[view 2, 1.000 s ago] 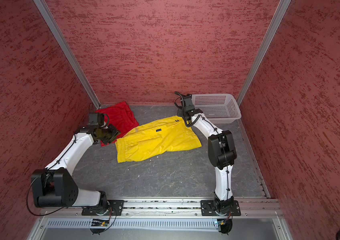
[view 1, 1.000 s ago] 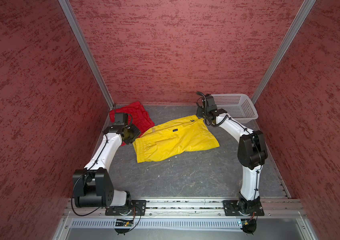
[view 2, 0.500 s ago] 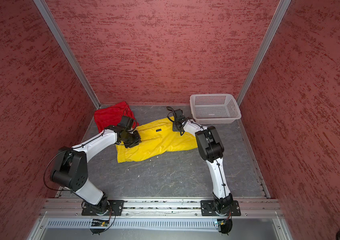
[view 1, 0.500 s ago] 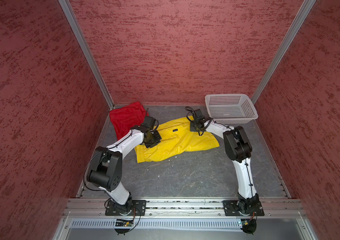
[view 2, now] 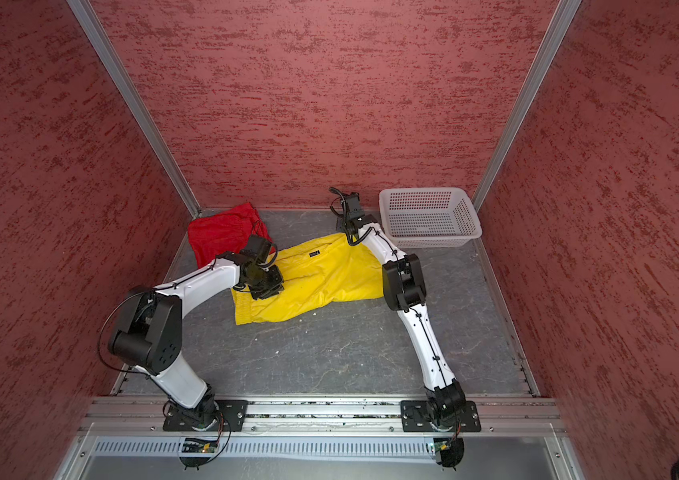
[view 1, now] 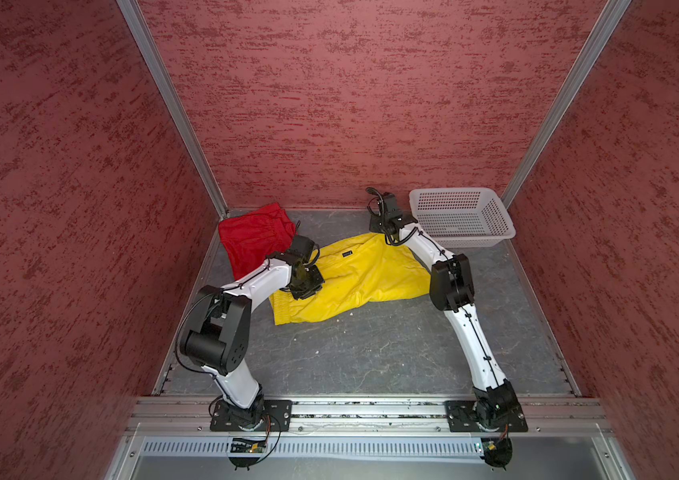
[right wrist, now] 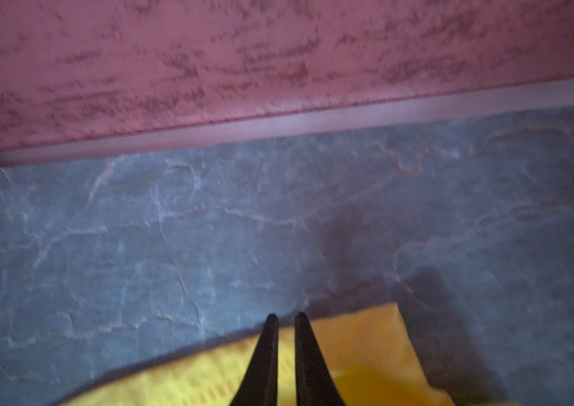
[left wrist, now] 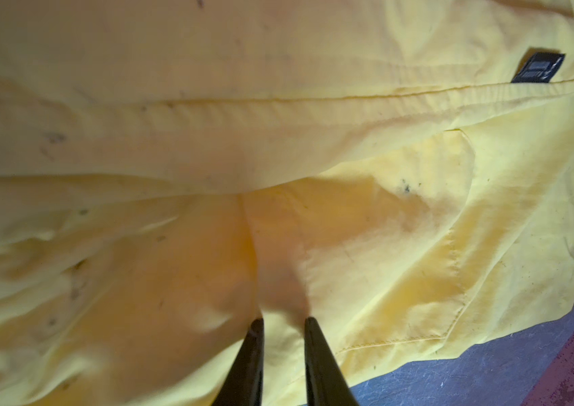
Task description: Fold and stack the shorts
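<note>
So both arms are reaching in over the yellow shorts [view 1: 362,282], which are lying spread out and a bit wrinkly on the grey floor [view 1: 371,353] around the middle of the booth, little black logo tag [left wrist: 538,68] facing up. The left gripper [left wrist: 282,320] is pointing down into the end of the shorts closest to the left wall. Its fingers [left wrist: 255,351] are sitting only a narrow gap apart, with yellow cloth showing between the tips. Honestly I can't tell if it's actually pinching a bit of fabric or just pressing on it, since the cloth there isn't visibly lifting. The right gripper [right wrist: 286,314] is hanging over the far corner of the same shorts, the one nearest the back wall [right wrist: 278,52]. Its fingers are standing just a sliver apart and nothing is sitting between them. You're just seeing floor and the yellow edge through the gap, and that corner is lying flat on the floor. The red shorts [view 1: 252,239] are sitting bunched in the back left corner, right up by the wall and just beside the yellow pair. The left arm is crossing over where the two would meet, so I can't say if they're touching. The white basket [view 1: 495,216] is sitting in the back right corner, just beside the right arm's wrist.
</note>
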Tool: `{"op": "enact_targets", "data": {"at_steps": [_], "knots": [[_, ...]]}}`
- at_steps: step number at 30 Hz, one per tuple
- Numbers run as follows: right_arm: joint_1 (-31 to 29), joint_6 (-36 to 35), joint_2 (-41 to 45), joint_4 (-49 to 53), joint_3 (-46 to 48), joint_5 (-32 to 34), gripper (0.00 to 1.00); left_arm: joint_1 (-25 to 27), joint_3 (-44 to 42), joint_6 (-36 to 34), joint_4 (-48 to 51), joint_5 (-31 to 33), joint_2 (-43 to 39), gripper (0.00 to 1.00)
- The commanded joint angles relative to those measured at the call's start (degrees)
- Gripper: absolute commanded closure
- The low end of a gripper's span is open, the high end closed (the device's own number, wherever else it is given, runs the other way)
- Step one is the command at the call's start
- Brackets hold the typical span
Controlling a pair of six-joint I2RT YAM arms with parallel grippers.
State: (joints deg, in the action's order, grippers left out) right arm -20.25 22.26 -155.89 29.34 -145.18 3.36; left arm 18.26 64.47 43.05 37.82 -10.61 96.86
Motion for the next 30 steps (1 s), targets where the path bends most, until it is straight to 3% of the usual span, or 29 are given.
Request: {"op": "enact_targets", "data": {"at_steps": [1,5,12,16,21,26,30], "knots": [[1.26,2.98,-4.19,4.63,-6.16,-5.80,0.86,-0.98,0.02,-1.38,1.09,-0.47,-0.95,0.73],[1.27,2.61,0.38,3.42,-1.43,-7.31,0.88,-3.86,1.05,-2.60,1.84,-0.68,-5.68,0.61],[0.94,1.09,21.58,-9.44,23.33,-6.52,0.84,-8.87,2.38,-5.84,3.69,0.46,-13.83,0.50],[-0.38,0.33,31.16,-14.84,34.77,-4.77,0.83,-10.08,-1.18,-5.90,5.47,1.13,-17.73,0.57],[-5.24,-1.40,37.50,-15.98,46.32,-3.59,0.81,-12.53,-8.72,-4.56,8.39,2.10,-21.28,0.79],[-10.01,-0.92,38.38,-14.71,54.83,-4.86,0.79,-17.55,-14.47,-4.11,5.64,-1.99,-24.97,0.68],[-11.34,1.44,39.82,-16.52,61.58,-6.10,0.83,-19.18,-15.03,-4.29,4.89,-2.70,-26.27,0.67]]}}
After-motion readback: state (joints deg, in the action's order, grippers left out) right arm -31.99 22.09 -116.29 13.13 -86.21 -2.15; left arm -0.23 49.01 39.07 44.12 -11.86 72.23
